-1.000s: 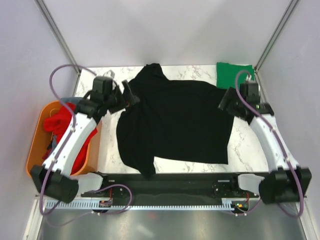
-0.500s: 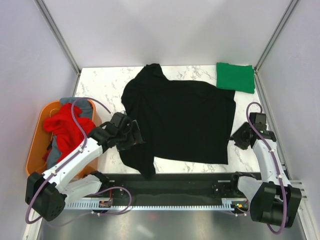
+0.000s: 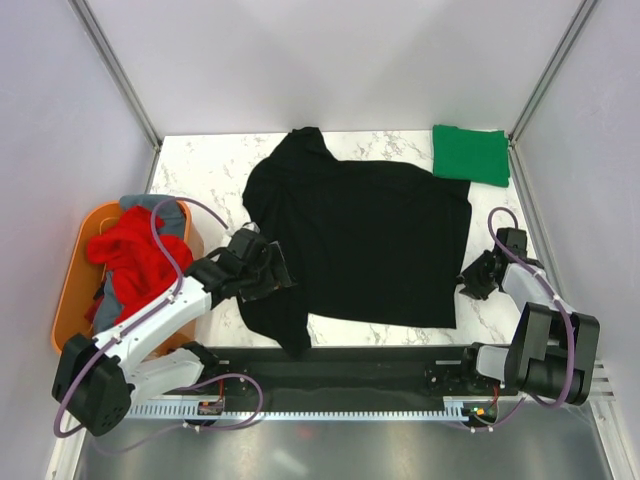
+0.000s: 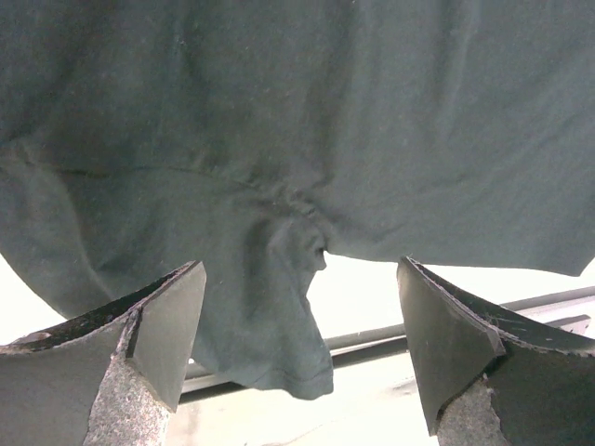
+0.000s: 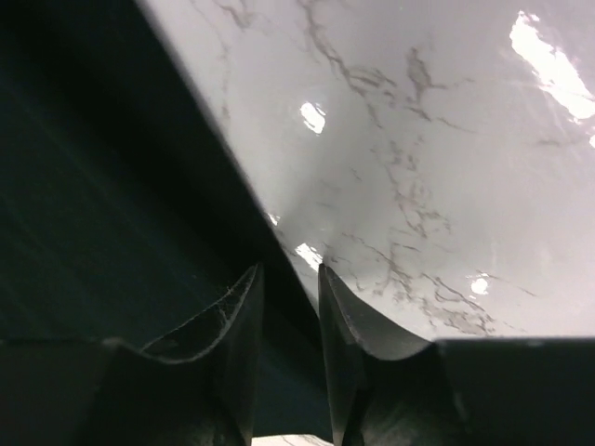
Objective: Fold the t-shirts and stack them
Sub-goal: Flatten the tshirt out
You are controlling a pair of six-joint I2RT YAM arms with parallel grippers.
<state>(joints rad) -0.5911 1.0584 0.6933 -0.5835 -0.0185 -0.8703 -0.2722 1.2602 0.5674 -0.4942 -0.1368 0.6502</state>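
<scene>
Green t-shirt lies folded at the far right corner; black t-shirt is spread unfolded; red t-shirt and grey t-shirt sit heaped in the orange tub. My left claw gapes empty over the black shirt's left edge; my right claw, nearly closed, meets its right hem, and I cannot tell if it grips.

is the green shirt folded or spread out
Folded: the green t-shirt is a compact rectangle in the far right corner, no sleeves showing.

TEXT: none I can read | LABELS, BRANDS: none I can make out | NUMBERS, SIGNS: none | NOTE: the plain black cloth t-shirt shows me no print in any of my three views
</scene>
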